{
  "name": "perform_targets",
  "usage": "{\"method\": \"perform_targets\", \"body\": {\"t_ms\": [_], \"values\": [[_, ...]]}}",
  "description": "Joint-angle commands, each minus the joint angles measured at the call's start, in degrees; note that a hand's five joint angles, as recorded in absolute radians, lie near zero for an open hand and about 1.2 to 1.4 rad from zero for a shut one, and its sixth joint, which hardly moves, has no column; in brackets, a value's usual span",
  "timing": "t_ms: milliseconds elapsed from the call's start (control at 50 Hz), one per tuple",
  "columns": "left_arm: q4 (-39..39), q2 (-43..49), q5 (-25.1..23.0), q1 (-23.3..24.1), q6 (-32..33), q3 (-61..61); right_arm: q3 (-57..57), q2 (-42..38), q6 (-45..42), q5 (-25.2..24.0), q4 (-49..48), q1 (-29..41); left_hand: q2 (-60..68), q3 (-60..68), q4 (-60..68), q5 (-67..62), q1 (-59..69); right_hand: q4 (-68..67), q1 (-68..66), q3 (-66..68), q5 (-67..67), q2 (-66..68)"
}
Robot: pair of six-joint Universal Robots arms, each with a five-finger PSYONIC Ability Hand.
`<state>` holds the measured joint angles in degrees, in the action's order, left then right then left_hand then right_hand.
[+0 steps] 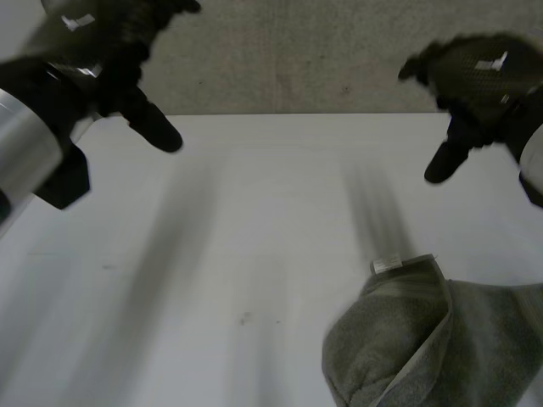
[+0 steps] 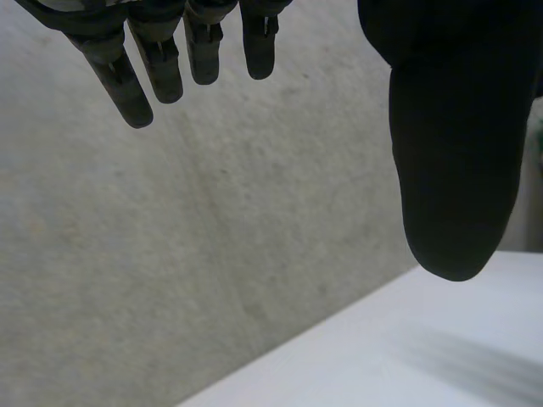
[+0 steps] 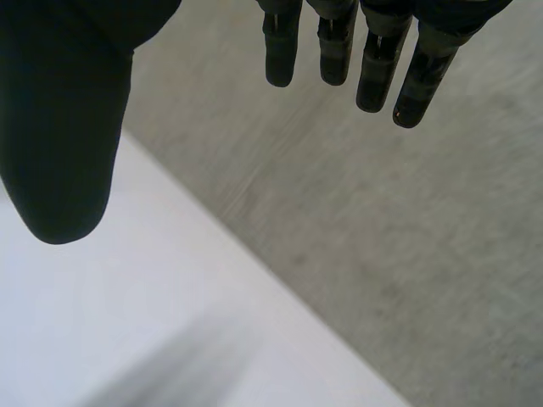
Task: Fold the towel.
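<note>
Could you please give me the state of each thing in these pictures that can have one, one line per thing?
left hand: open, fingers straight, holding nothing, raised near the far edge of the table.
right hand: open, fingers straight, holding nothing, raised near the same edge.
towel: crumpled in a heap, not yet folded, lying on the table, apart from both hands.

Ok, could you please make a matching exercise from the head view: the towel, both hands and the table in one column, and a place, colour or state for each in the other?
1 towel
2 left hand
3 right hand
4 table

A white
B open, raised over the far left
C grey-green, crumpled, near right
D open, raised over the far right

Pairs: 1-C, 2-B, 3-D, 4-A
</note>
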<state>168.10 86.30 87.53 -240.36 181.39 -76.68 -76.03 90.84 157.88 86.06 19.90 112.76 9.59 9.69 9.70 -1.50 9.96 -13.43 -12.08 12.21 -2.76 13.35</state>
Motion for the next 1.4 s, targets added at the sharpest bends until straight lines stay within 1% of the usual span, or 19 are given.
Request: {"method": "perform_targets", "body": {"t_ms": [20,140,240,300,340,480,540,620,720,780,860,900,920,960,1020,1080,1200,1320,1400], "values": [[2.15,8.98,0.10,4.72,0.28,-2.24,-6.64,-3.83,-8.63,-2.03,8.39,-0.08,1.81,1.71,1.69,0.11,1.44,3.43,2.08,-2.21,2.76,-3.35],[3.73,14.60,0.19,5.16,0.28,-1.19,-14.84,-5.67,-16.82,-6.08,9.10,-0.79,1.64,1.54,1.52,0.28,1.27,-1.37,-2.71,2.58,-2.04,1.44],[6.80,15.57,0.36,4.63,0.28,-1.36,-24.49,-6.38,-23.84,-10.47,8.92,-3.06,1.64,1.54,1.52,0.28,1.27,-14.62,-15.97,15.84,-15.29,14.70],[7.86,15.48,0.45,4.54,0.28,-1.63,-26.27,-6.99,-24.37,-11.00,8.75,-4.04,1.64,1.54,1.52,0.28,1.27,-17.52,-18.86,18.73,-18.19,17.59],[7.86,15.40,0.45,4.28,0.28,-1.72,-28.11,-8.92,-24.64,-12.14,8.14,-5.09,1.64,1.54,1.52,0.28,1.27,-26.55,-27.90,27.77,-27.22,26.63],[7.59,14.96,0.62,4.02,0.28,-3.11,-29.52,-9.80,-24.81,-11.97,7.17,-5.45,1.47,1.37,1.35,0.45,1.10,-32.82,-34.17,34.04,-33.49,32.90],[7.68,14.87,0.54,4.02,0.28,-3.91,-29.08,-9.89,-25.08,-12.58,5.59,-5.45,1.47,1.37,1.35,0.45,1.10,-63.15,-64.50,64.37,-63.82,63.23],[7.77,13.99,0.54,3.93,0.28,-6.89,-28.20,-9.98,-26.66,-12.76,4.53,-4.92,1.14,1.03,1.02,0.78,0.76,-66.57,-67.92,67.79,-67.24,66.65],[8.03,13.81,0.27,3.49,0.20,-9.00,-19.24,-10.07,-26.40,-12.14,1.98,-4.21,1.13,1.03,1.01,0.78,0.76,-66.57,-67.92,67.79,-67.24,66.65],[7.95,13.81,0.27,2.44,-0.59,-9.53,-5.06,-10.42,-15.97,-11.62,-0.39,1.13,1.13,1.03,1.01,0.78,0.76,-66.57,-67.92,67.79,-67.24,66.65],[7.77,13.90,0.54,2.00,-1.30,-9.63,4.32,-11.04,-10.49,-10.21,-1.27,3.17,1.13,1.03,1.01,0.78,0.76,-66.57,-67.92,67.79,-67.24,66.65],[7.68,13.90,0.71,2.08,-3.75,-9.80,12.36,-12.00,-9.70,-6.98,-2.15,4.66,1.30,1.20,1.18,0.62,0.93,-66.57,-67.92,67.79,-67.24,66.65],[7.68,13.90,0.71,2.08,-3.76,-9.80,12.40,-12.00,-9.70,-6.96,-2.15,4.66,1.30,1.20,1.18,0.61,0.93,-66.57,-67.92,67.79,-67.24,66.65],[7.51,13.90,0.62,2.00,-7.69,-9.89,19.66,-12.88,-10.31,-2.24,-3.98,7.72,1.47,1.37,1.35,0.45,1.10,-66.57,-67.92,67.79,-67.24,66.65],[7.33,13.81,0.36,2.00,-11.91,-9.89,24.77,-14.28,-11.97,2.34,-7.14,9.93,1.47,1.37,1.35,0.45,1.10,-66.57,-67.92,67.79,-67.24,66.65],[7.24,13.81,0.27,2.08,-14.04,-9.89,27.86,-14.73,-15.04,5.07,-9.87,11.16,1.64,1.54,1.52,0.28,1.27,-66.57,-67.92,67.79,-67.24,66.65],[7.24,14.07,-0.34,2.79,-19.83,-9.98,29.98,-14.64,-21.90,7.45,-14.18,14.76,2.64,2.54,2.52,-0.72,2.27,-66.57,-67.92,67.79,-67.24,66.65],[8.03,16.36,-0.25,2.87,-19.84,-9.54,29.46,-13.94,-23.14,8.51,-15.51,16.79,2.82,2.71,2.70,-0.90,2.44,-66.57,-67.92,67.79,-67.24,66.65],[11.36,21.62,0.18,2.87,-20.02,-6.65,28.93,-12.63,-22.97,8.42,-15.51,17.40,2.31,2.21,2.19,-0.40,1.94,-66.57,-67.92,67.79,-67.24,66.65]]}}
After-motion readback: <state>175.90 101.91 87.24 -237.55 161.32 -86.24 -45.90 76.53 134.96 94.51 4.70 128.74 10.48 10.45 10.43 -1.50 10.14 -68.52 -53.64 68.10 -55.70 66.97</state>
